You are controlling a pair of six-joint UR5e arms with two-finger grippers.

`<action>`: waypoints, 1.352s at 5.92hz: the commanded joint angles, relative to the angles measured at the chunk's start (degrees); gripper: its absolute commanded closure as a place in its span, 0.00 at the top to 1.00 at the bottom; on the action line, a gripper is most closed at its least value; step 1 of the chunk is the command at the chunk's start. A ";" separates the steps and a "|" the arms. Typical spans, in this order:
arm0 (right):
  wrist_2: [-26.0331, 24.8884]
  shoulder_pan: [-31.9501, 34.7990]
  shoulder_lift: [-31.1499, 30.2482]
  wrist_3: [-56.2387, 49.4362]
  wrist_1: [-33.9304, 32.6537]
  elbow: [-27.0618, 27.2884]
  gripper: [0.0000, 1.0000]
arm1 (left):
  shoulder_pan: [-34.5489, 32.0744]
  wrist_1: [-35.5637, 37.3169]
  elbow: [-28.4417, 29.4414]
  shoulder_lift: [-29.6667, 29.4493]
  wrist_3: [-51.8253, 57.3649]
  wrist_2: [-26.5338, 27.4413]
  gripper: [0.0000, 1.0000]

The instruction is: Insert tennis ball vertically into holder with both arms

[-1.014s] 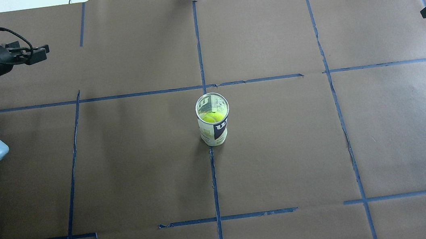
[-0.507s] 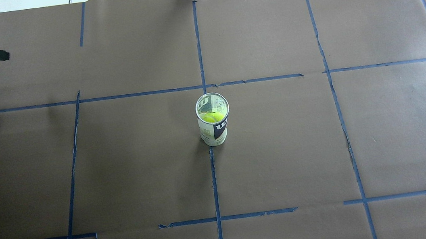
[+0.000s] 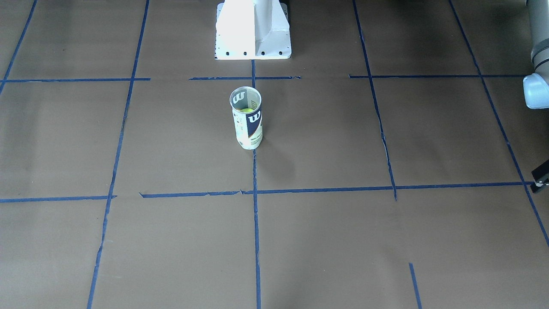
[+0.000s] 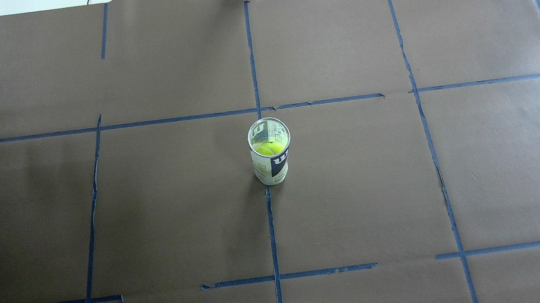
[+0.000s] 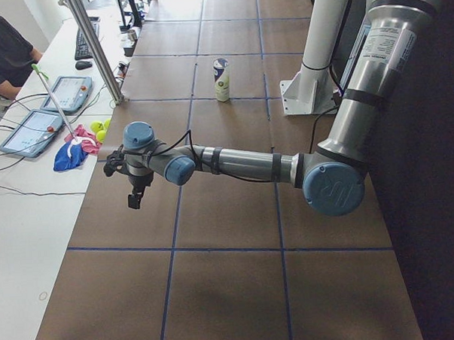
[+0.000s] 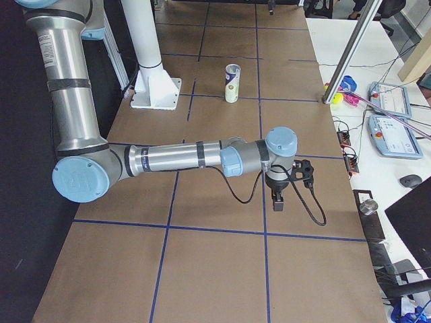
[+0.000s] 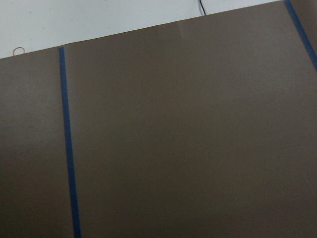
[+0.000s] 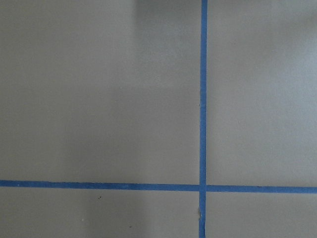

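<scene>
While the can (image 4: 274,167), white "W" on its navy label, stands upright on the table (image 4: 154,212) holding the ball (image 4: 267,148), the left gripper (image 5: 135,198) and right gripper (image 6: 277,202) hang well away; jaw width cannot be told.

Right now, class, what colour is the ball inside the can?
Yellow-green. The ball shows best in the overhead view, down inside the can.

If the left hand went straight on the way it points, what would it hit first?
Likely the brown paper table cover: the left hand points down, and its wrist view shows mostly paper and two blue tape lines.
</scene>
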 commanded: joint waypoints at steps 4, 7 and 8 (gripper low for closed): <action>1.26 -0.15 -4.09 -9.96 -1.21 -2.29 1.00 | -10.20 19.75 -8.22 8.75 9.70 -12.95 1.00; 0.83 -0.06 -5.58 -10.41 -16.51 10.83 1.00 | -9.87 26.30 -19.83 16.39 9.27 -7.34 1.00; 0.56 -0.15 -7.08 -15.37 -18.07 11.51 1.00 | -8.29 26.49 -20.04 16.16 9.44 -6.55 1.00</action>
